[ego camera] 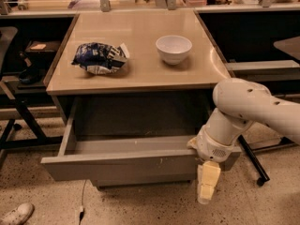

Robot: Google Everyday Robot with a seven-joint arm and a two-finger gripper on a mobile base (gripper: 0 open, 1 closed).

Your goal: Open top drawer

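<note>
Standing pulled well out from under the cabinet's top, the top drawer (117,165) shows a wide, flat grey front panel without a handle, marked by small white scratches right of centre. Behind the panel lies a shallow, scuffed grey interior with straight side walls. The gripper (205,195), a cream-coloured blocky piece, hangs pointing down at the right end of the drawer front, its tip below the panel's lower edge and above the floor (140,207). The gripper is open; whether it touches the panel cannot be told. It hangs from a smooth, rounded white arm (243,107) that reaches in from the right, its ribbed wrist overlapping the drawer's right corner. On the tabletop (140,76), a smooth beige slab with a rounded front edge, a round white bowl (173,48) sits upright right of centre. A crumpled blue-and-white bag (100,57) lies well apart to its left. The floor is speckled stone, and a pale shoe (16,213) shows at the lower left corner.
</note>
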